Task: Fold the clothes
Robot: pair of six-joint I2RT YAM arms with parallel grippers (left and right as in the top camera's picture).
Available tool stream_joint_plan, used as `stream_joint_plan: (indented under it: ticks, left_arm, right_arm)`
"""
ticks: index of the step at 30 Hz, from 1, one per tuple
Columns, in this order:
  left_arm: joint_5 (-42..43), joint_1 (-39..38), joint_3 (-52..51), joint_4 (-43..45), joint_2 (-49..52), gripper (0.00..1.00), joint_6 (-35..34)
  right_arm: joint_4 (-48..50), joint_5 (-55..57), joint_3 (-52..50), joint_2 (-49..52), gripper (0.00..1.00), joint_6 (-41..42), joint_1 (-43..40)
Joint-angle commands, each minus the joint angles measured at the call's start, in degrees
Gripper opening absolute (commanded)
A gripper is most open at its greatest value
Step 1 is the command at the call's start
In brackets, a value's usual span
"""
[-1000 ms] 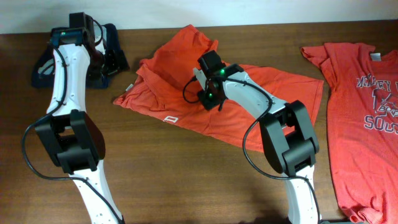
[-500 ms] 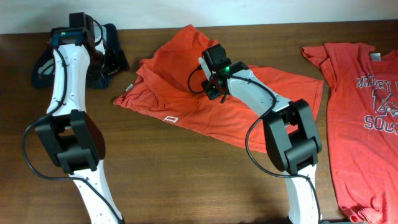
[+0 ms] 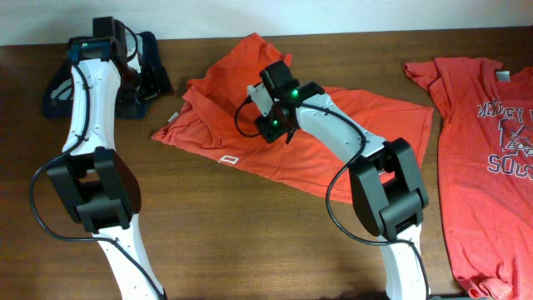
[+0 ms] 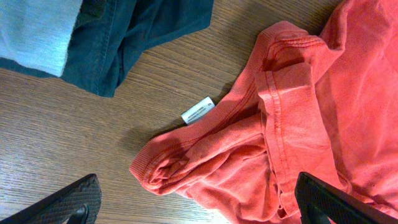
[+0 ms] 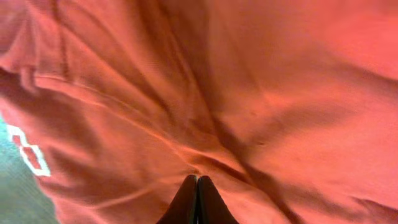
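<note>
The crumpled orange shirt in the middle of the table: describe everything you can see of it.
The orange-red shirt lies crumpled and unfolded across the wooden table. It looks like a soft, faded cotton knit, with stitched hems and bunched folds at its left end. A small white outlined patch shows near its front edge, and a white tag sticks out at the left. The right gripper is shut above its middle, where creases converge.

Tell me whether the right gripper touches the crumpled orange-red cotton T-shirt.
Not touching: right wrist view, orange-red T-shirt lies below the shut right gripper.
</note>
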Motion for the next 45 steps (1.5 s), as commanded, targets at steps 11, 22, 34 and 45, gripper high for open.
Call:
stream_joint_plan:
  ticks: [11,22,34,45]
  left_arm:
    - [-0.22,-0.17,0.7,-0.07,-1.95,0.99,0.31]
    - [-0.22,-0.17,0.7,-0.07,-1.95,0.99,0.31]
    - [-0.22,-0.17,0.7,-0.04,-1.95,0.99,0.31]
    - [-0.22,-0.22,0.7,-0.04,-1.95,0.99,0.31]
  right_arm:
    - [-0.94,-3.43,-0.81,1.38,0.04,-0.96,0.35]
    - [0.44,-4.26,-0.85,3.58,0.04,-0.96,0.31]
    - [9.57,5.4,-0.7,3.5,0.08,-0.72,-2.03]
    - [-0.15,4.9,3.41,-1.62,0.24,1.88,-1.6]
